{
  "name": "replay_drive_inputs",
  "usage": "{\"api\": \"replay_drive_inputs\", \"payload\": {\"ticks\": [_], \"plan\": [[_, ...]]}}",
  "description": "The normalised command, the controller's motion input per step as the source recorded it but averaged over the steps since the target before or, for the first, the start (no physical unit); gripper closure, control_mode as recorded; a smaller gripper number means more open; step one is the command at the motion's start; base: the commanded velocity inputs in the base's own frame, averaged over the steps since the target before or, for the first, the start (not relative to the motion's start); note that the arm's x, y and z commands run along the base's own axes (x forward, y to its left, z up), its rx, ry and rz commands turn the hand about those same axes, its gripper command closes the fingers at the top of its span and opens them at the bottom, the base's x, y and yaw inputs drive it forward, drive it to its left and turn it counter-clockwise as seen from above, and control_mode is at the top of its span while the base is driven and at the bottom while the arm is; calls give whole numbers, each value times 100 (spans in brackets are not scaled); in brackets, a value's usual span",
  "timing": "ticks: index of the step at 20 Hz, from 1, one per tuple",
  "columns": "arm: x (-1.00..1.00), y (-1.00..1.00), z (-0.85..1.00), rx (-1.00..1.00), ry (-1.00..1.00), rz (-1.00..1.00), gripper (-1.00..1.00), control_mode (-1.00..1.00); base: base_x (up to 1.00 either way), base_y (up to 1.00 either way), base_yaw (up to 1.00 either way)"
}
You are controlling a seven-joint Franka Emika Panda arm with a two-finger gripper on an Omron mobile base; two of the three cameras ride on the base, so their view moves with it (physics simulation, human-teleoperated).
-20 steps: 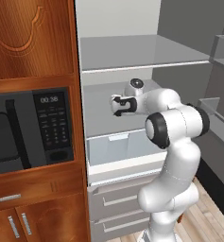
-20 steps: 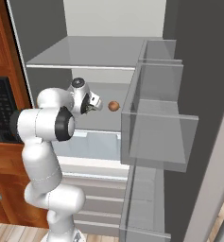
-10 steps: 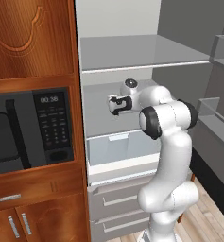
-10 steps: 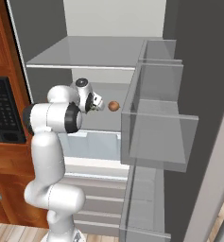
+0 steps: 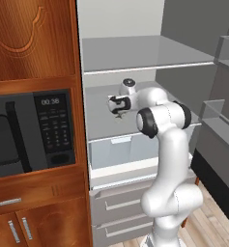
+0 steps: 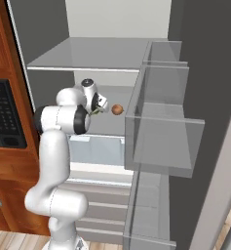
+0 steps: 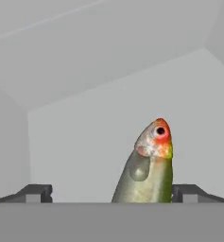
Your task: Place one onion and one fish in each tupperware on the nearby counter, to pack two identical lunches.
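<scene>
— Left base view, starting at the left: what's there?

— A wooden cabinet with a microwave set into it, drawers below. To its right an open fridge with grey shelves. The white arm reaches in over the middle shelf, and its hand hangs just above that shelf, pointing left and into the fridge.

— Is the hand holding anything?

— No. In the hand view the two dark fingertips stand wide apart at the bottom corners. A green-yellow fish with a red-orange head rises between them, closer to the right-side tip, and neither tip touches it as far as I can see.

— Where is the fish in the room?

— On the middle fridge shelf, right under the hand. In the left base view a small dark bit shows just beneath the hand; it is too small to tell more.

— And the right base view?

— The microwave at the left edge, then the arm, with the hand over the same shelf. Just to its right an orange-brown onion sits on the shelf, near the hand but apart from it. Further right stand the clear door bins of the fridge door.
</scene>
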Motion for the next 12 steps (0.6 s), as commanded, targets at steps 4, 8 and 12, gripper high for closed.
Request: {"api": "replay_drive_inputs", "payload": {"ticks": [4, 8, 12], "plan": [[14, 1, -45, 0, 15, -7, -100, -100, 0, 0, 0], [-41, 0, -68, 0, 14, -8, -100, -100, 0, 0, 0], [-82, 0, -68, 0, 6, -4, -100, -100, 0, 0, 0]]}}
